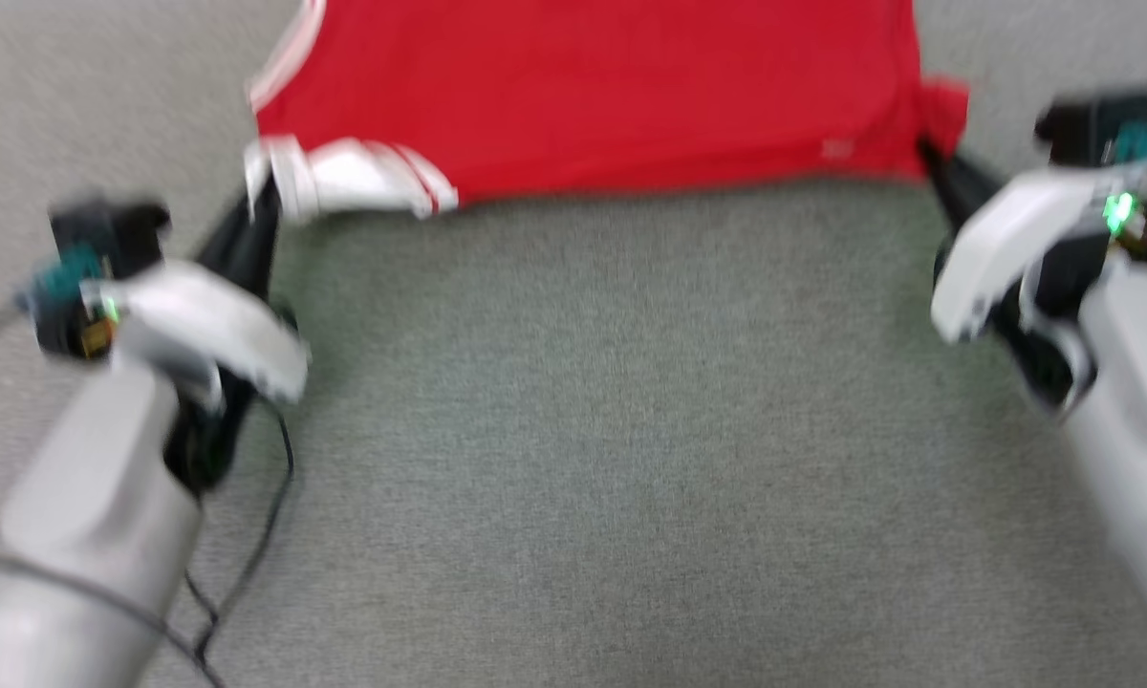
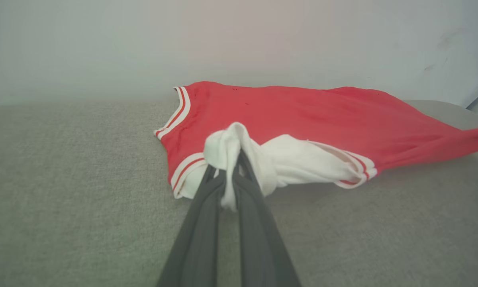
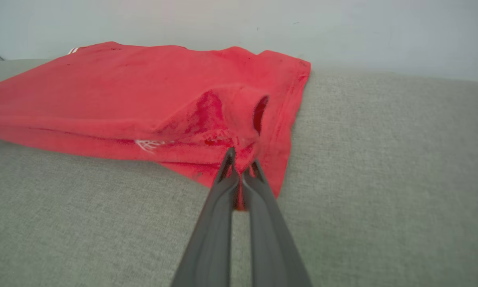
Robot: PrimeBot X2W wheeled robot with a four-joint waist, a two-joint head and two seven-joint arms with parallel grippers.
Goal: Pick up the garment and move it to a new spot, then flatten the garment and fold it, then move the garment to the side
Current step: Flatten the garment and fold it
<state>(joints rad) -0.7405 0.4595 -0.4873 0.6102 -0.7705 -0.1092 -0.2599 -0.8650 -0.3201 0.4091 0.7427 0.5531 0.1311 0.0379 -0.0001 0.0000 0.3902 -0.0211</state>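
Head view first, and it was blurred: the garment (image 1: 593, 96) lay spread across the far part of the grey cloth-covered desk (image 1: 593, 430), its near edge running straight across; the left tool (image 1: 266, 196) was at the near left corner, clamped on the white sleeve (image 1: 344, 182); the right tool (image 1: 929, 158) had the near right corner, where a small red tuft stuck out past the dark fingers; a thin black cable (image 1: 268, 535) looped beside the left forearm.

Over to the left wrist view: both fingers were pressed together with a bunch of white sleeve fabric pinched between them, a lobe of it bulging over the tips; the sleeve trailed off to the right; red-and-white striped trim (image 2: 181, 109) ran along the edge on the left; the red body stretched away toward a pale wall (image 2: 263, 40).

Right wrist view now: the fingers were closed tight on a pucker of red cloth at the garment's corner; the fabric rose into a small hollow fold just above the tips; a small white mark (image 3: 147, 144) showed near the hem to the left; the red body beyond lay flat on the desk.
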